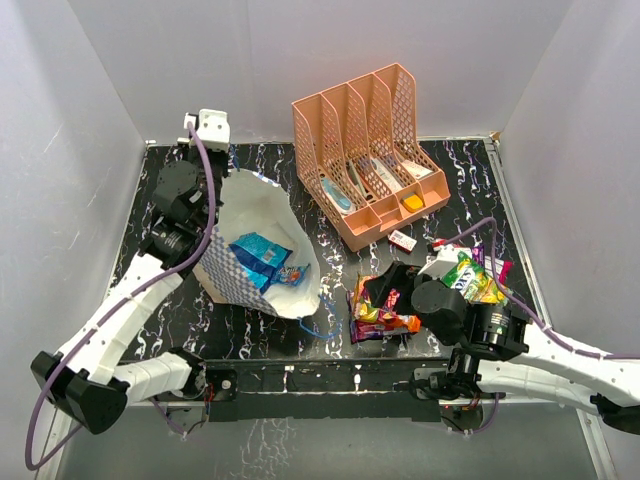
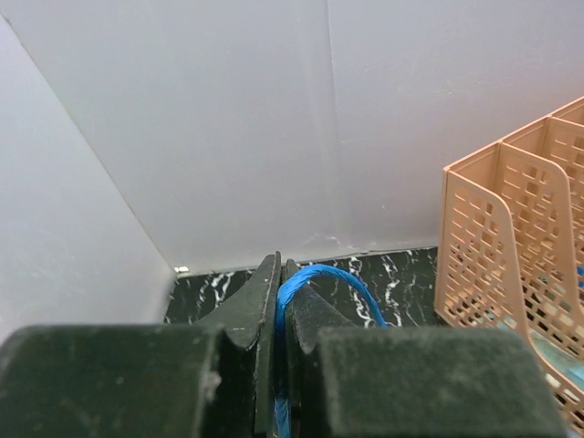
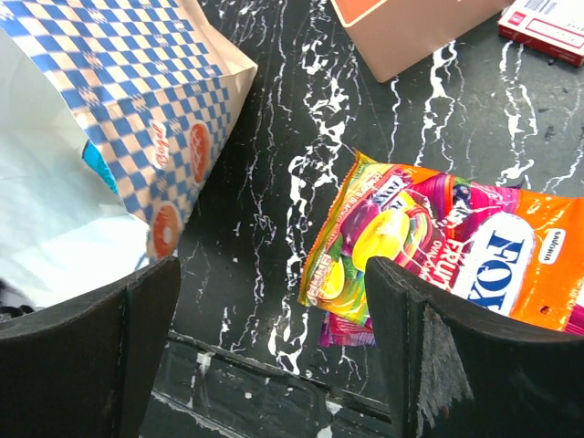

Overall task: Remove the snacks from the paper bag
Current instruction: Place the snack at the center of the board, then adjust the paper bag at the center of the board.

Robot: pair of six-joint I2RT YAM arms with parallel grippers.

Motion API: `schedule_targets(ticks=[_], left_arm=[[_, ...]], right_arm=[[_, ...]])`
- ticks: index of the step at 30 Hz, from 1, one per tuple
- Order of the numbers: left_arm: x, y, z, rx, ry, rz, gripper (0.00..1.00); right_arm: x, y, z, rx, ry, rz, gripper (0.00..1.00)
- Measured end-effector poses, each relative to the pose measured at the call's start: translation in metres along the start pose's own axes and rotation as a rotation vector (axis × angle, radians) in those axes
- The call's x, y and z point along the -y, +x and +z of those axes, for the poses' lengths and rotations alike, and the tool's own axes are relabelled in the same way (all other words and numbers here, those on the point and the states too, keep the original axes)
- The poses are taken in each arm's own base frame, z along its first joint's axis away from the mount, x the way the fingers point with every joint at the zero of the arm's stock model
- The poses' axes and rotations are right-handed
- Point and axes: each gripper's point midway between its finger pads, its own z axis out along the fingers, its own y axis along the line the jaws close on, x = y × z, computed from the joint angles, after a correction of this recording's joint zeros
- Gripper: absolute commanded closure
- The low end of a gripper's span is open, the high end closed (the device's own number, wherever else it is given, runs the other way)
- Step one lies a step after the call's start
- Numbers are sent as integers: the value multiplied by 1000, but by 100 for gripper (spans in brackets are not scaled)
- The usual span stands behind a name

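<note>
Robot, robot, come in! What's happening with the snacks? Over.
Left tool shut on blue cord handle. Right tool open, empty. Blue packets in paper bag; orange-purple packets out. Nothing in the way.

My right gripper [image 3: 274, 274] hangs with jaws spread wide over a strip of dark tabletop [image 3: 274, 137], and that strip is my open lane. The paper bag [image 3: 137, 91] bounds it on my left, the heap of foil packets [image 3: 411, 228] on my right. The bag's mouth gapes toward this lane, white inside showing, with blue packets [image 1: 262, 252] lying within. At the far end, the peach organizer [image 1: 370, 150] and a small red-and-white box [image 1: 403, 240] stand out of the way. My left gripper [image 2: 278, 274] is clamped on the blue cord handle [image 2: 319, 283]; that arm crowds the bag's left side, near the left wall [image 1: 60, 200].
</note>
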Motion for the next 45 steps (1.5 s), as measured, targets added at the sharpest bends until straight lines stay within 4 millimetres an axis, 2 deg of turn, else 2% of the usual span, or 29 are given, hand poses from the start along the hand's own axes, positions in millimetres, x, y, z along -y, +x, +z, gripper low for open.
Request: schedule_targets(ticks=[9, 14, 17, 20, 23, 28, 31, 34, 39, 43, 45], left_arm=[[16, -15, 37, 9, 30, 152, 100], [20, -21, 50, 11, 30, 214, 100], [20, -29, 54, 23, 40, 223, 100], [22, -31, 50, 27, 66, 205, 100], [25, -21, 31, 7, 119, 148, 100], [22, -3, -28, -35, 233, -2, 100], [19, -7, -63, -25, 302, -98, 100], [19, -15, -89, -14, 366, -169, 100], [30, -21, -113, -14, 479, -247, 100], [49, -22, -120, -24, 586, -282, 100], [58, -22, -123, -33, 629, -292, 100]], right_arm=[[-4, 5, 5, 2, -23, -12, 14], [-4, 13, 12, -27, -8, -56, 14], [-5, 18, 16, -43, -5, -77, 14], [-8, 23, 19, -59, -8, -94, 14], [-15, 26, 23, -71, -31, -120, 14], [-35, 42, 35, -129, -110, -234, 18], [-53, 55, 44, -180, -183, -348, 18], [-76, 67, 51, -210, -284, -477, 18], [-119, 88, 51, -189, -499, -729, 19], [-156, 102, 39, -119, -704, -895, 22], [-174, 102, 31, -66, -800, -932, 22]])
